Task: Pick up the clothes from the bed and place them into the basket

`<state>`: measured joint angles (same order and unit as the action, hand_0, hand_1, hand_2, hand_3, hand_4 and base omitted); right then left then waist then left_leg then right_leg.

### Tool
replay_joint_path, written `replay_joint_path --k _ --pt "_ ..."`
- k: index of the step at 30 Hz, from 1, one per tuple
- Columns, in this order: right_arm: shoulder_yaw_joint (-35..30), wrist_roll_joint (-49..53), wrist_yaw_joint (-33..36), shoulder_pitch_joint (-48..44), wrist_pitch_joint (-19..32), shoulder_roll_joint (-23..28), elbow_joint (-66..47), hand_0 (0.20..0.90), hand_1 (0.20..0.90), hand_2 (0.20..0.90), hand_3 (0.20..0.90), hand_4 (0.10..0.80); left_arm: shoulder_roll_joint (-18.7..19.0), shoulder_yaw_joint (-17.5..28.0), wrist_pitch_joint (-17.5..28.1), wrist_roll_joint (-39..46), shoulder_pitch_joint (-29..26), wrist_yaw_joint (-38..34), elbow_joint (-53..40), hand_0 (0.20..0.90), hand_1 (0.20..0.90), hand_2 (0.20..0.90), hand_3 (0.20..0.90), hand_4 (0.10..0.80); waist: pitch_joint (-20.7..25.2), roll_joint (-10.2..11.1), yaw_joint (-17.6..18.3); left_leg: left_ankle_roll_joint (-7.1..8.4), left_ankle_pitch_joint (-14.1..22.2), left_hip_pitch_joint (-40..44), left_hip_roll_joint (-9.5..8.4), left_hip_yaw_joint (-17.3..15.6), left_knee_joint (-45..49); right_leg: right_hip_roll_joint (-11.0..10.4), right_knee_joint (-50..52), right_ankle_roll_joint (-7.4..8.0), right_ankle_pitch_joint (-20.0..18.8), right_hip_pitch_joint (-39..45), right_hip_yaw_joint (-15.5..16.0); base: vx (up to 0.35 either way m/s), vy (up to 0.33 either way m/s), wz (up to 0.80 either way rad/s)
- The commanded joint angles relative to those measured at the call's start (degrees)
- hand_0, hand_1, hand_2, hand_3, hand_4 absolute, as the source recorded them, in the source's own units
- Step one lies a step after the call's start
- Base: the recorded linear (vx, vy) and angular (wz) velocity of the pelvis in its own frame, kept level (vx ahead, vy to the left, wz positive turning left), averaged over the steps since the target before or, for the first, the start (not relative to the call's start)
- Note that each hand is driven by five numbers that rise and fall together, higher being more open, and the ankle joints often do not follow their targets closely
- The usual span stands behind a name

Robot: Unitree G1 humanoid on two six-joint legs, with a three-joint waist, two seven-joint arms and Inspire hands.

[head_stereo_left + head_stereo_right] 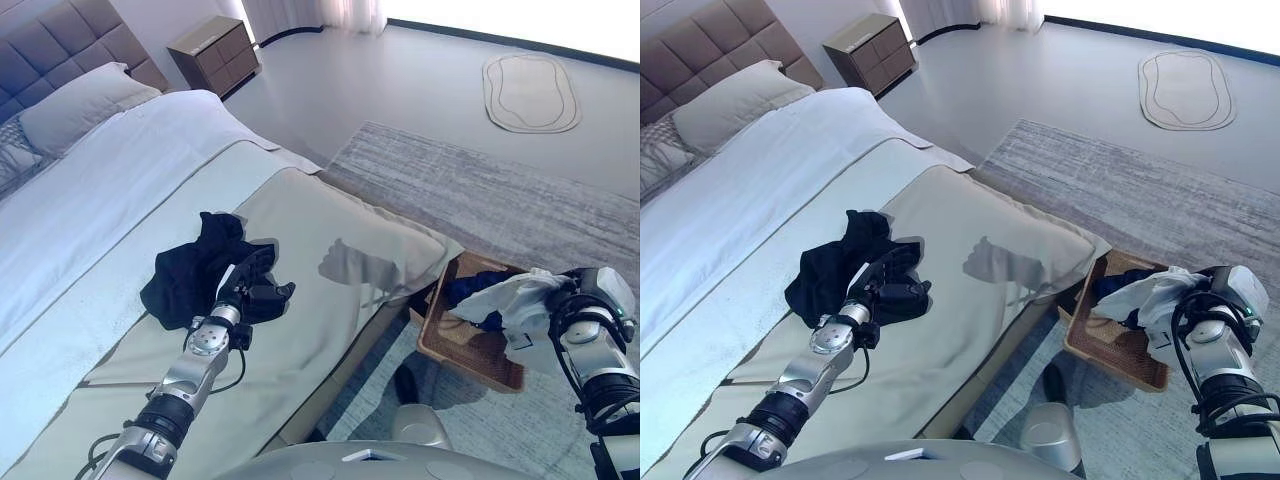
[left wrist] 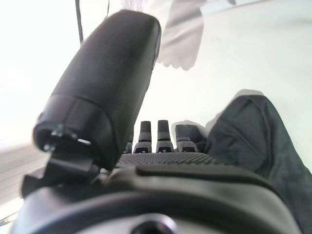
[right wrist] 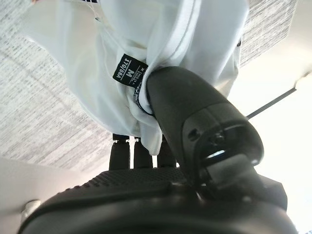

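Note:
A black garment (image 1: 185, 272) lies crumpled on the pale green bedspread (image 1: 330, 250). My left hand (image 1: 250, 285) hovers over the garment's right edge with fingers straight and the thumb standing out; the left wrist view shows the black cloth (image 2: 263, 141) beside the fingers (image 2: 163, 134), not gripped. My right hand (image 3: 195, 122) is shut on a white garment (image 1: 510, 295) and holds it above the wicker basket (image 1: 478, 365) on the floor by the bed's corner. The thumb pinches the white cloth (image 3: 126, 48). A dark blue garment (image 1: 468, 284) lies in the basket.
A pillow (image 1: 80, 105) and the padded headboard (image 1: 50, 45) are at the far left. A nightstand (image 1: 215, 50) stands beyond the bed. A grey carpet (image 1: 500, 190) lies under the basket, and an oval rug (image 1: 530, 90) lies farther off.

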<state>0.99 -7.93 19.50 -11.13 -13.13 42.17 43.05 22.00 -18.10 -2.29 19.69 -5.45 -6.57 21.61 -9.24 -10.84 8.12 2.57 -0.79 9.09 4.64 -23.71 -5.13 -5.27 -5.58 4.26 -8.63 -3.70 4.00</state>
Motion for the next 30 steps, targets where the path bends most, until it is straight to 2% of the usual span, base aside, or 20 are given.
replay_joint_path --k 1,11,20,30 --pt "0.75 -1.21 3.37 -4.86 4.60 2.70 -0.19 0.900 0.900 0.900 0.900 0.800 2.60 2.11 3.65 -1.96 -2.28 -0.26 -1.62 0.900 0.900 0.900 0.900 0.800 -0.13 3.31 -0.44 0.47 3.15 -1.98 -1.45 5.97 1.26 0.59 0.62 1.52 5.44 4.28 2.97 0.000 0.000 0.00" --pt "1.35 -1.29 2.14 -4.21 4.64 1.60 0.04 0.900 0.900 0.900 0.900 0.800 2.40 2.33 4.24 -1.63 -1.66 0.08 -0.93 0.900 0.900 0.900 0.900 0.800 0.45 4.21 -1.33 0.85 2.80 -1.68 -0.56 5.21 1.16 0.28 0.58 1.46 5.71 4.99 4.78 0.013 0.001 0.03" --pt "1.98 -0.24 1.49 -3.73 4.52 0.53 -1.95 0.900 0.900 0.900 0.900 0.800 2.05 2.88 4.09 -1.44 -0.53 -1.57 -1.03 0.900 0.900 0.900 0.900 0.800 1.10 5.80 -2.45 0.70 2.85 -1.16 -0.53 6.60 1.28 0.41 0.58 1.20 5.86 6.23 5.12 0.006 0.000 0.01" --pt "3.30 8.18 -6.01 -6.59 11.56 -2.21 -13.56 0.900 0.900 0.900 0.900 0.800 0.70 5.50 4.61 -0.50 0.72 -3.84 0.03 0.900 0.900 0.900 0.900 0.800 0.36 7.61 -5.06 0.83 2.33 -1.43 -0.43 9.56 1.69 -0.37 1.40 0.37 6.75 7.99 7.28 0.001 0.017 0.09"
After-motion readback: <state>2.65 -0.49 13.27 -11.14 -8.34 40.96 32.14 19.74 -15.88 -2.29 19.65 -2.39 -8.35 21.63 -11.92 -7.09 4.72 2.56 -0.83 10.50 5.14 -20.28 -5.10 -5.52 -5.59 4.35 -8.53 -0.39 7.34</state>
